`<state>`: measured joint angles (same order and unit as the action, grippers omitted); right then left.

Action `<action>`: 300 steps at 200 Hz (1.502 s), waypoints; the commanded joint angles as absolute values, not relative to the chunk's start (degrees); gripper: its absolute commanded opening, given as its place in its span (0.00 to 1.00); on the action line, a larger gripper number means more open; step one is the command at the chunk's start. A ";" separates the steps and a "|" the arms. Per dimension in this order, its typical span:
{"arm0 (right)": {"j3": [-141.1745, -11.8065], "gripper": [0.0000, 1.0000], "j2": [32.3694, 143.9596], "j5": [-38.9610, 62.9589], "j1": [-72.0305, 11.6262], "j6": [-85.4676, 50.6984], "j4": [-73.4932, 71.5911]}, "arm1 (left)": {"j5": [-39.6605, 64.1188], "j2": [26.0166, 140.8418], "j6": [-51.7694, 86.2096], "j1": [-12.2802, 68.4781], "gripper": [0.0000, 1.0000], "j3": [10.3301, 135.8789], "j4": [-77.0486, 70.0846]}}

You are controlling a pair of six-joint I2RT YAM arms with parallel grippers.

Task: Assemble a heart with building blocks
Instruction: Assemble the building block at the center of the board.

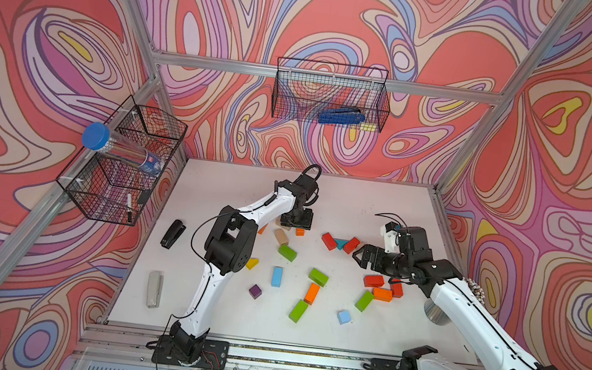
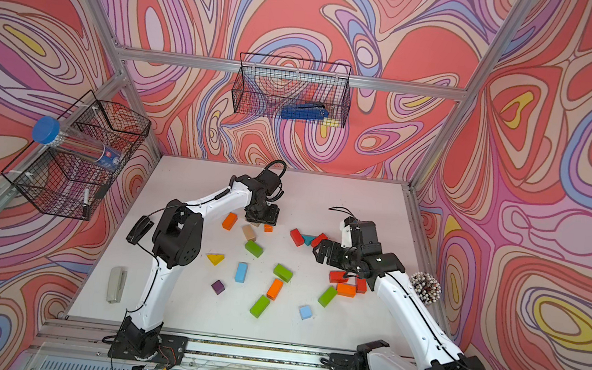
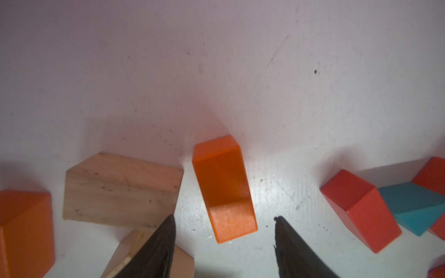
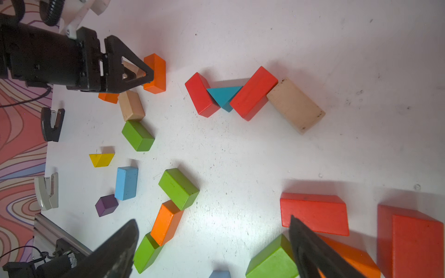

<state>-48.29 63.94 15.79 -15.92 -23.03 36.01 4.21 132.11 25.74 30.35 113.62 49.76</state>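
My left gripper [image 3: 224, 217] points down at the back of the table, open. The near end of an orange brick [image 3: 224, 190] lies between its fingers without touching them. Plain wood blocks [image 3: 120, 190] lie beside it. In the right wrist view the left gripper [image 4: 144, 74] stands by that orange brick [image 4: 156, 73]. A row of red brick [image 4: 201, 95], teal triangle [image 4: 224, 96], red brick [image 4: 252, 92] and plain wood brick [image 4: 295, 106] touches end to end. My right gripper [image 1: 360, 257] hovers wide open and holds nothing, near red bricks [image 4: 315, 213].
Loose green [image 1: 318, 276], light blue [image 1: 277, 276], orange [image 1: 311, 293], purple [image 1: 255, 291] and yellow [image 1: 252, 263] blocks are scattered mid-table. A black stapler [image 1: 172, 233] and a grey stapler [image 1: 154, 289] lie at the left. A pencil cup [image 2: 425, 288] stands by the right edge.
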 commanded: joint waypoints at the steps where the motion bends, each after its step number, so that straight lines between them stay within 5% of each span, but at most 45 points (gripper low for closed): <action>1: -47.83 0.98 63.72 14.64 -16.26 -22.43 35.29 | 3.01 135.23 26.63 30.55 0.58 115.53 52.63; 122: -47.55 0.95 64.51 14.96 -16.25 -22.54 34.94 | 6.10 129.65 7.57 30.94 0.07 103.57 41.49; 300: -47.73 0.95 64.50 14.68 -16.26 -22.39 35.11 | 9.03 128.63 -9.68 37.38 0.12 101.56 46.83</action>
